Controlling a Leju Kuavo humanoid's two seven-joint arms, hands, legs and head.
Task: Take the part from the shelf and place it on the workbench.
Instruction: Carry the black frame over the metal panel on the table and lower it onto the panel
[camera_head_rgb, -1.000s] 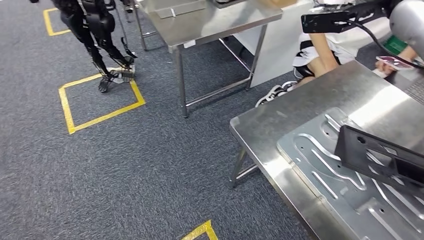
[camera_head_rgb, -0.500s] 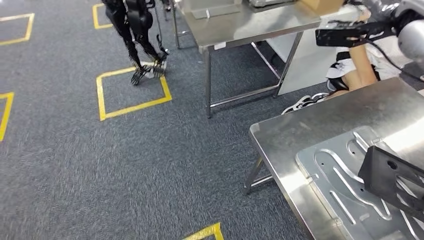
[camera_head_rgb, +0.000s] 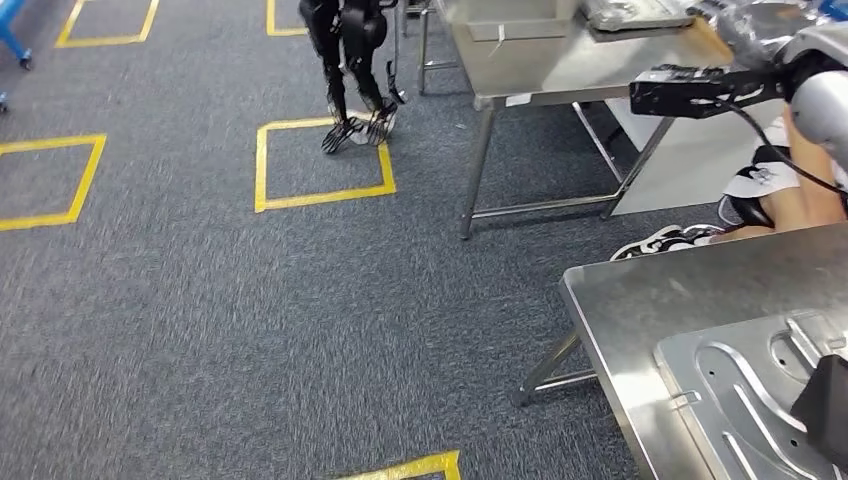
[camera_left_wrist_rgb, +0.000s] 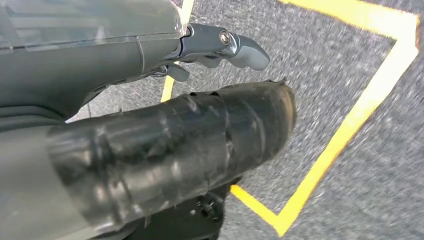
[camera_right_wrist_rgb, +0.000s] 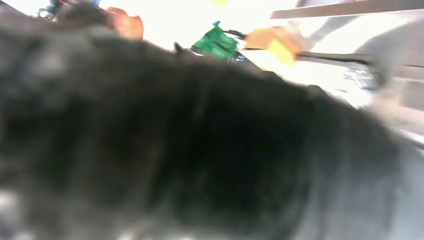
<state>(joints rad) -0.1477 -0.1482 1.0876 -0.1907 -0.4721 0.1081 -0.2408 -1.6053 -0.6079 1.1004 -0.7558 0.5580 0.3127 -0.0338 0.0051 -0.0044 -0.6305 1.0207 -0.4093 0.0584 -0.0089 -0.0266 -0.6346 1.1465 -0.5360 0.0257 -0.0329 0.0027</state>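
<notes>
Two hands to cover, and neither is easy to read. The left hand (camera_left_wrist_rgb: 200, 45) hangs over the grey carpet (camera_head_rgb: 200, 330) with its thick grey thumb (camera_left_wrist_rgb: 245, 50) sticking out. A yellow tape line (camera_left_wrist_rgb: 350, 120) runs on the floor just past the thumb tip. Nothing looks gripped there, and the rest of the fingers are stretched out above the thumb, though how wide they are is hard to call. The right hand's fingers are lost in a dark blur in the right wrist view, so can't tell there either. The part (camera_head_rgb: 830, 410) is the black shape cut off at the edge of the head view. It sits over the stamped metal panel (camera_head_rgb: 730, 390) lying on the workbench (camera_head_rgb: 640, 290), though whether it's resting on that panel or held just above it isn't clear. A person (camera_head_rgb: 785, 190) sits just beyond the workbench's far side.
</notes>
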